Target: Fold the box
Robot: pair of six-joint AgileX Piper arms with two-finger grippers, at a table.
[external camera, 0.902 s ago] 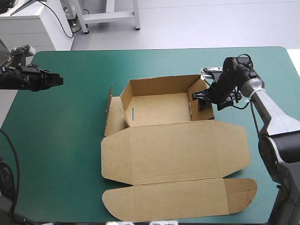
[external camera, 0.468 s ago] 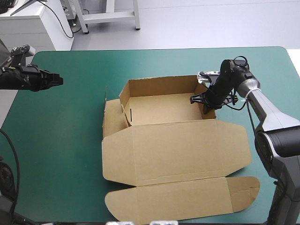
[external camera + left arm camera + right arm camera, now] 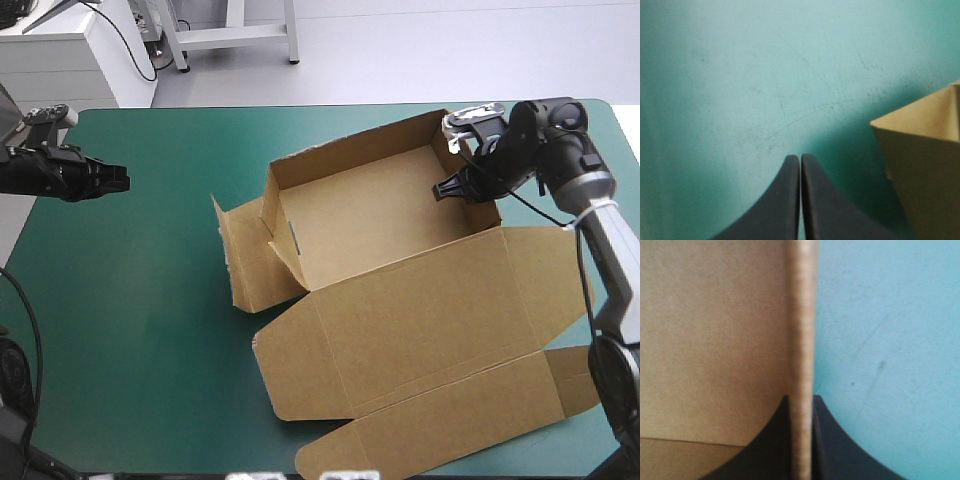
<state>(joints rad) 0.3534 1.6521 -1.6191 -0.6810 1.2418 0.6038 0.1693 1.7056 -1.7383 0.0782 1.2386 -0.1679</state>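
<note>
Brown corrugated-board box (image 3: 400, 310) is held askew, its right side lifted, over the right half of the matte teal-green table cover (image 3: 150, 320). Its rounded lid flaps stretch toward the near edge, and its rectangular tray stands open behind them with walls raised. Midway along the tray's right side the right gripper (image 3: 447, 190) pinches the wall's ribbed raw edge between its black fingers (image 3: 840, 455). Near the table's left edge, well apart, the left gripper (image 3: 124, 180) hangs with fingers pressed together over faintly scuffed cover.
</note>
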